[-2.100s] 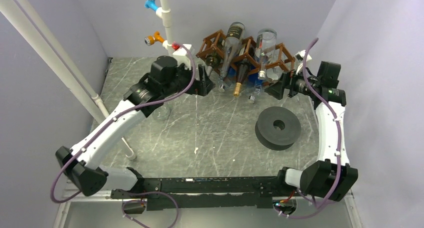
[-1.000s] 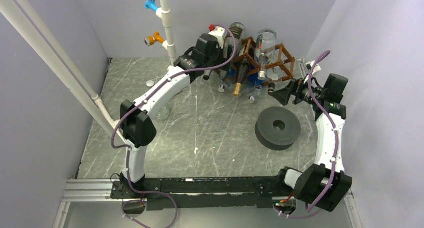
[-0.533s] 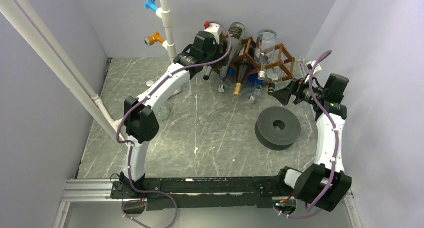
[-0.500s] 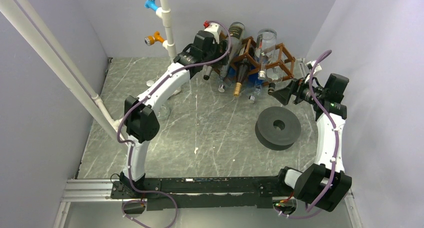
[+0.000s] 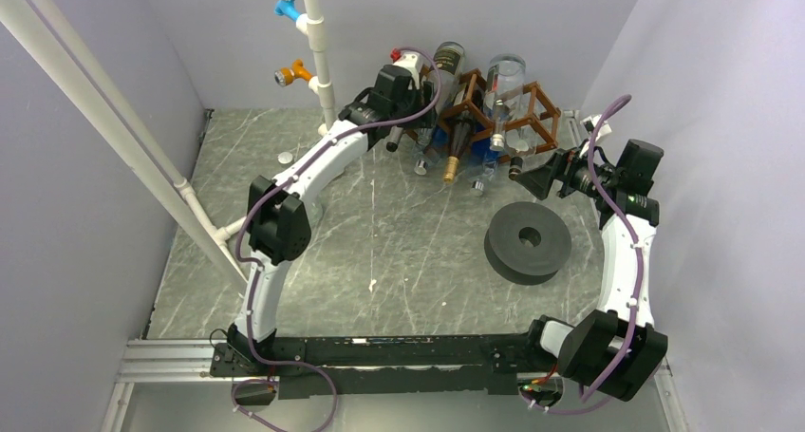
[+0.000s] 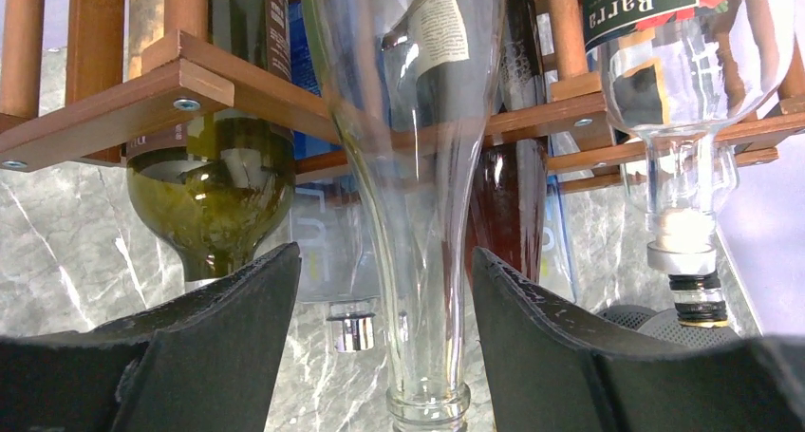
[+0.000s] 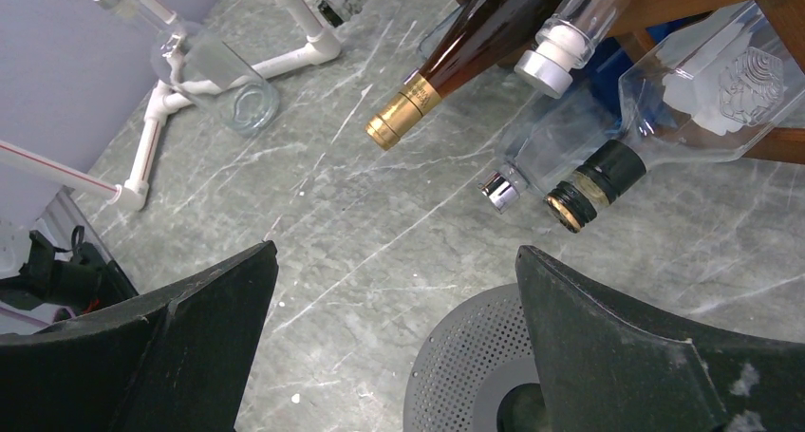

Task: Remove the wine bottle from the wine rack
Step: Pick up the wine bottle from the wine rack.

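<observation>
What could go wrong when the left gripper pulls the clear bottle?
The left gripper straddles the smooth, tapering neck of the clear bottle; it may slip. The green bottle lies close beside; pulling may knock it. The right gripper is open, not holding the rack, so the rack may shift.

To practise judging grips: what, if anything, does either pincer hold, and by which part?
Nothing. The left pincer straddles the neck of the clear bottle without touching; the right pincer is empty.

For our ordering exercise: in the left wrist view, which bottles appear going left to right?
green bottle, clear long-necked bottle, dark brown bottle, clear bottle with white stopper
</observation>
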`<act>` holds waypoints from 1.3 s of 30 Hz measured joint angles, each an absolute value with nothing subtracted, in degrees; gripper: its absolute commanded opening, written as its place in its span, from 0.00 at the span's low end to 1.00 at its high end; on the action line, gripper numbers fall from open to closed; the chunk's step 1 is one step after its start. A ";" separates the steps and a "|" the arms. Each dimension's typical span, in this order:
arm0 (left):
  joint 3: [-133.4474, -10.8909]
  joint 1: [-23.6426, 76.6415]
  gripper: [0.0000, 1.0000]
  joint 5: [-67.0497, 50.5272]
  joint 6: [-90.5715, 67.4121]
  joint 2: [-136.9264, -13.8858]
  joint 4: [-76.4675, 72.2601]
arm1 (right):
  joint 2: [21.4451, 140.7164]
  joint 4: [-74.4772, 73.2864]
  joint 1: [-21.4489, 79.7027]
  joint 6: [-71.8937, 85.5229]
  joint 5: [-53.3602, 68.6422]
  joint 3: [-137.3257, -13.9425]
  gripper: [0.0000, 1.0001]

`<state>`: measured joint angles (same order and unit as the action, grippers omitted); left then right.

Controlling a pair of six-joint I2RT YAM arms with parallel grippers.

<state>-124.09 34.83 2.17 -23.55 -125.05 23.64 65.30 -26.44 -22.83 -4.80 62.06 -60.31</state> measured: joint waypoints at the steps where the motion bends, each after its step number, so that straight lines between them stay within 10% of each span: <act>1: -124.09 34.83 0.71 2.17 -23.68 -125.19 23.62 | 65.30 -26.44 -22.83 -4.78 62.06 -60.31 1.00; 39: -124.46 32.69 0.62 -8.16 -31.51 -130.26 16.93 | 65.30 -26.37 -23.40 -4.25 62.08 -60.23 1.00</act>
